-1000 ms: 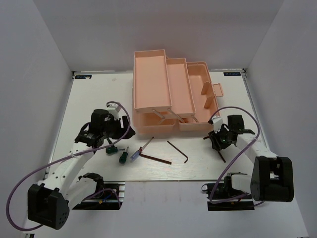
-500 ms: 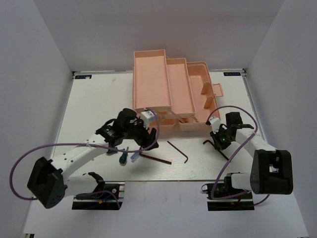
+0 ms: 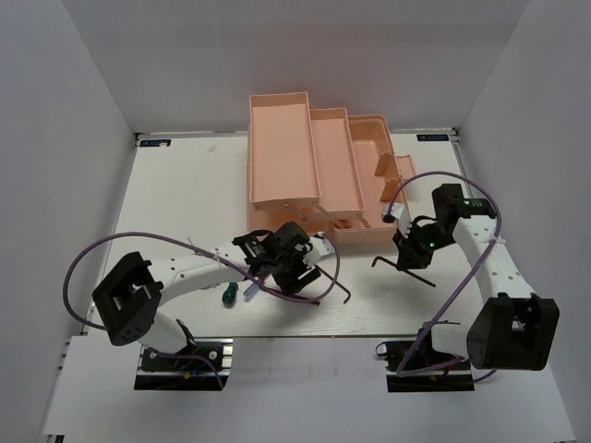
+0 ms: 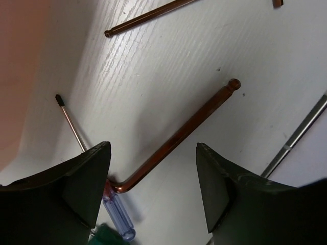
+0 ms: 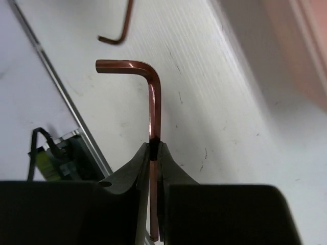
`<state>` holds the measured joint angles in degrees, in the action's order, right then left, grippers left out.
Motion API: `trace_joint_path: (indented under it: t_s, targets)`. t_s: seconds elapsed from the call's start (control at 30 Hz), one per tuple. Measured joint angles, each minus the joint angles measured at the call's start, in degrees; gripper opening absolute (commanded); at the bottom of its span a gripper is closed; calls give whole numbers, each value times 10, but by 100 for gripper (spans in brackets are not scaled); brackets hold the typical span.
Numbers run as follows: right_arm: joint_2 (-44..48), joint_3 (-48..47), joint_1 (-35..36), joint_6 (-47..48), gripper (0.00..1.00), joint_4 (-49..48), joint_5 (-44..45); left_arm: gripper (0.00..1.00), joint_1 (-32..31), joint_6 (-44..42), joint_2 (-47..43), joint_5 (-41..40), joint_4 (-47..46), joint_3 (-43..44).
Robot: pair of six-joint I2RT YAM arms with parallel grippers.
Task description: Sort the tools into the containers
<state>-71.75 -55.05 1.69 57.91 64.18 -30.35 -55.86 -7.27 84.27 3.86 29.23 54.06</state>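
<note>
Jaws of the right gripper (image 5: 155,149) are pinched shut on the long shaft of a copper-toned hex key (image 5: 153,109). Its bend sticks out ahead of the fingertips, and the short leg turns toward the left of the wrist view.

Jaws of the left gripper (image 4: 153,150) stand wide apart and hold nothing. A second hex key (image 4: 176,138) lies on the white table (image 4: 168,71) in the gap between them, bend near the left-of-view finger, ball end ahead. A blue-handled screwdriver (image 4: 118,218) lies just beside that bend, its shaft running forward past the same finger, and a green handle (image 4: 104,236) sits against it. A third hex key (image 4: 148,18) lies farther ahead of these jaws. The open salmon-pink toolbox (image 3: 314,175) sits beyond both pairs of jaws.
</note>
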Motion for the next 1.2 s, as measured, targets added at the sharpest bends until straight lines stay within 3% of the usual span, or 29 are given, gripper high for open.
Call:
trace_joint_path:
  t_s: [0.17, 0.27, 0.47, 0.7, 0.73, 0.77, 0.8, 0.83, 0.9, 1.13, 1.17, 1.2]
  targets:
    - [1, -106, -5, 45, 0, 80, -66, 74, -20, -42, 27, -32, 8, 15]
    - [3, -150, -6, 11, 0, 75, -78, 73, -34, -64, 42, -44, 12, 15]
    - [-12, -155, -6, -228, 0, -100, -5, 73, -52, -89, 48, -76, 9, -2]
    - [-211, -285, 3, -492, 0, -236, 116, 67, -60, -105, 88, -124, -2, -5]
    - [-233, -307, 4, -513, 8, -238, 125, 65, -60, -107, 96, -129, -3, -5]
    - [-261, -336, 7, -537, 40, -238, 135, 64, -61, -109, 99, -133, -6, -3]
    - [-282, -359, 10, -558, 54, -239, 138, 62, -61, -112, 101, -136, -10, -2]
    - [-299, -377, 11, -572, 62, -240, 139, 60, -61, -113, 102, -139, -11, -1]
    - [-319, -399, 15, -593, 68, -243, 139, 51, -62, -116, 105, -142, -13, 0]
    - [-288, -362, 18, -616, 69, -264, 115, 11, -64, -123, 116, -143, -18, 1]
    - [-275, -349, 17, -615, 85, -268, 109, 6, -64, -123, 116, -141, -17, 1]
    - [-260, -333, 17, -614, 91, -271, 104, 2, -64, -125, 116, -138, -15, 3]
